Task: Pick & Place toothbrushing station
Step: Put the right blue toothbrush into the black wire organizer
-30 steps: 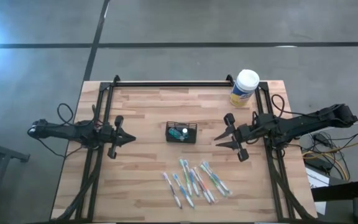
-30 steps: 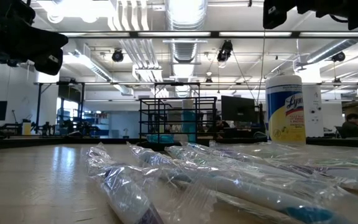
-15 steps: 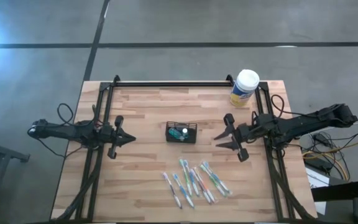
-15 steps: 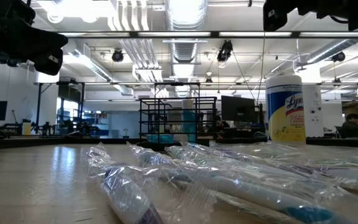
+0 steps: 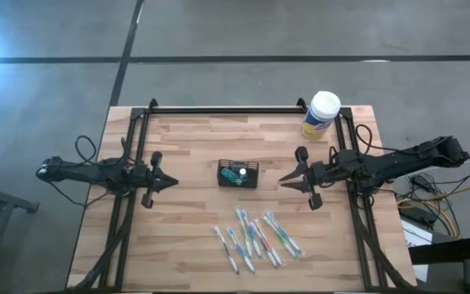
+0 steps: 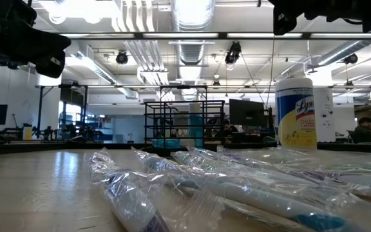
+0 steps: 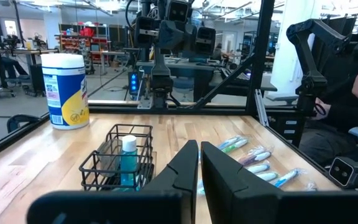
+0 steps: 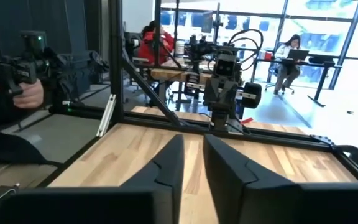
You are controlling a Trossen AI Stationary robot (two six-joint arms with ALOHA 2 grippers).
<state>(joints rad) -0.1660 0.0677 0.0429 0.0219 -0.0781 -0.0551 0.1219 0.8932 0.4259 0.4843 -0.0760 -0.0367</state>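
Observation:
The toothbrushing station, a small black wire-mesh holder (image 5: 250, 167), stands on its base at the table's middle, with a small white-capped bottle (image 7: 128, 155) upright inside it. It also shows in the left wrist view (image 7: 104, 165) and the low view (image 6: 172, 122). My left gripper (image 5: 174, 183) hovers to the holder's left, shut and empty, its fingers (image 7: 185, 162) pointing at the holder. My right gripper (image 5: 281, 180) hovers just right of the holder, its fingers (image 8: 169, 162) a narrow gap apart, empty.
Several wrapped toothbrushes (image 5: 255, 238) lie on the table near of the holder. A white-lidded, yellow-labelled canister (image 5: 322, 114) stands at the far right corner. Black frame rails (image 5: 219, 109) run along the far and side edges. People sit in the room beyond the table (image 8: 151, 37).
My right gripper has moved a little toward the table's left, toward the holder. The holder, the toothbrushes and my left arm have stayed where they were.

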